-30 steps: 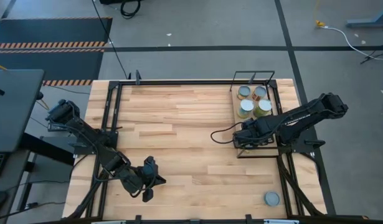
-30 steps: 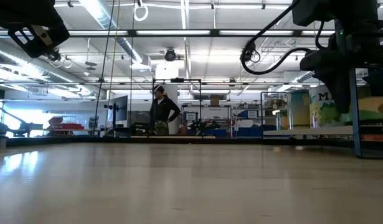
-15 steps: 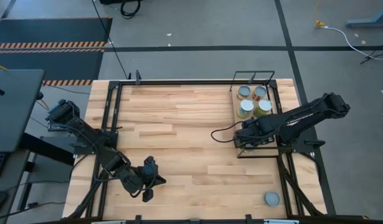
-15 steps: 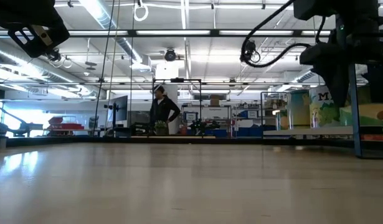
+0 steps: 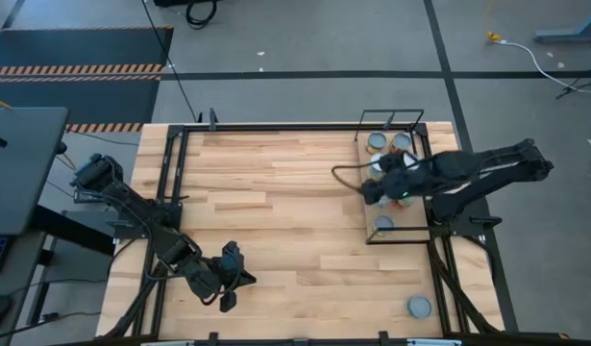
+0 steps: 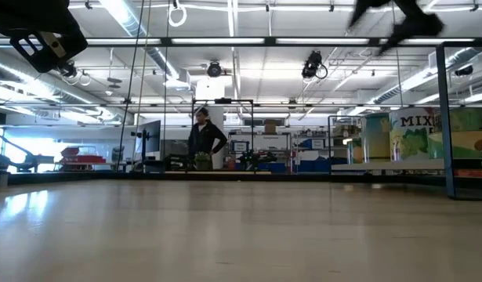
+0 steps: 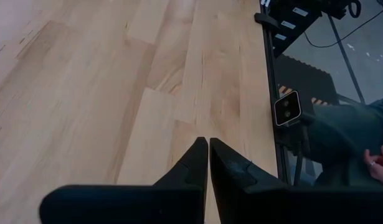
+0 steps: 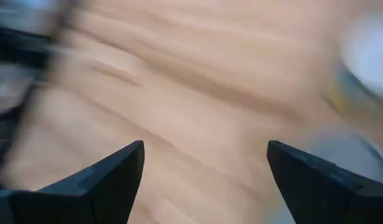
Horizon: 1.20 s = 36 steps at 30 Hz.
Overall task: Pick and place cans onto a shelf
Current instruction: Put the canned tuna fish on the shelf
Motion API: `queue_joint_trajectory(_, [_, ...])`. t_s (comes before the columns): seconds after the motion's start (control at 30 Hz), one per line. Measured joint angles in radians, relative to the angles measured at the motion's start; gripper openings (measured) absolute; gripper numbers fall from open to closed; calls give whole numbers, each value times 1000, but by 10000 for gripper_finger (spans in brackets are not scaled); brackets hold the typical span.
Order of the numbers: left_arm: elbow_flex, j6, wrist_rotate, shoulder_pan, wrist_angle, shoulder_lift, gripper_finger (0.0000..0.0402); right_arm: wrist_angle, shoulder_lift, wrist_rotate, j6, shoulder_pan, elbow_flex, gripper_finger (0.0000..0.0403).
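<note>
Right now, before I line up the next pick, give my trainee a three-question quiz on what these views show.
1. True or false: the right gripper is open and empty.
2. Where does the lone can stand? A) on the shelf B) on the tabletop near its front right corner C) in the left gripper
3. Fill in: the left gripper's fingers are ____.

Key: 1 true; 2 B; 3 shut.
</note>
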Motion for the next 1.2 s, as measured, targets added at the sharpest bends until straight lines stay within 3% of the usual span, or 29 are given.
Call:
queue_joint_trajectory(0.17, [0,0,0,0,0,0,23,418,4,51,-495,102,52,345])
queue_joint_trajectory(0.27, [0,0,0,0,0,0,23,666,50,13,-737,225,52,343])
queue_joint_trajectory(0.47, [0,0,0,0,0,0,23,904,207,-113,-997,472,52,342])
queue_joint_trajectory(0.9, [0,0,0,0,0,0,23,580,439,-147,-1216,741,51,342])
queue_joint_trajectory(1.0, [0,0,0,0,0,0,23,475,482,-169,-1126,771,51,342])
queue_joint_trajectory(1.2, [0,0,0,0,0,0,23,338,563,-320,-963,811,50,355])
